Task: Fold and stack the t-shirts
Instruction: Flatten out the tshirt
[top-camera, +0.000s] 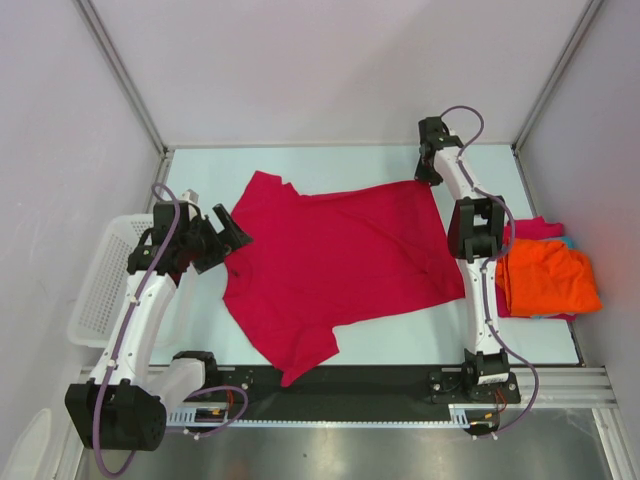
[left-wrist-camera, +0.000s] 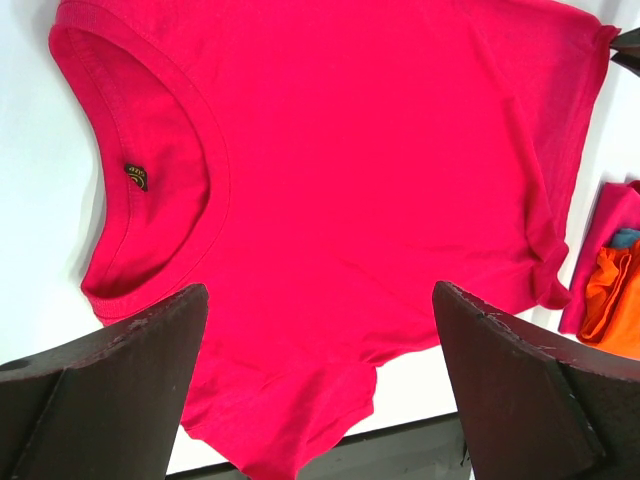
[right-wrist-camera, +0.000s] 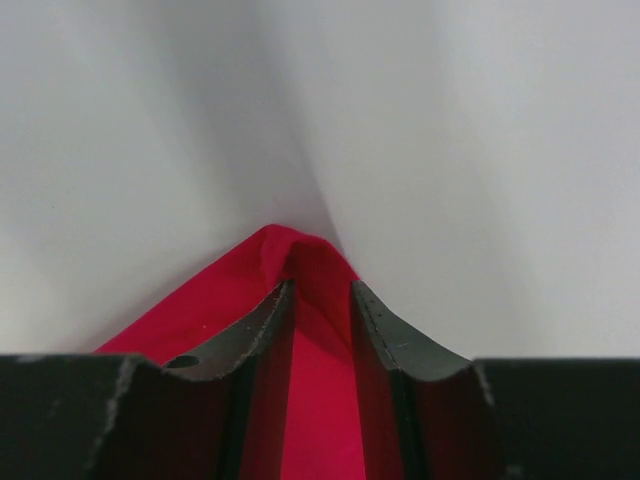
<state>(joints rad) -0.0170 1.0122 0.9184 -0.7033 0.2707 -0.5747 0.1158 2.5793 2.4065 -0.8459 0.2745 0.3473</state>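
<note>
A crimson red t-shirt (top-camera: 340, 260) lies spread flat in the middle of the table, collar toward the left and hem toward the right. My left gripper (top-camera: 230, 228) hangs open above the collar side; in the left wrist view its wide-apart fingers (left-wrist-camera: 150, 350) frame the shirt (left-wrist-camera: 380, 180), touching nothing. My right gripper (top-camera: 428, 172) is low at the shirt's far right corner. In the right wrist view its jaws (right-wrist-camera: 320, 288) stand apart with that red corner (right-wrist-camera: 225, 295) loose between them. Folded orange (top-camera: 548, 280), magenta-pink (top-camera: 540, 228) and teal (top-camera: 567, 242) t-shirts are stacked at the right.
A white lattice basket (top-camera: 100, 290) stands off the table's left edge beside the left arm. The enclosure's grey walls close in the back and both sides. A black rail (top-camera: 340, 385) runs along the near edge.
</note>
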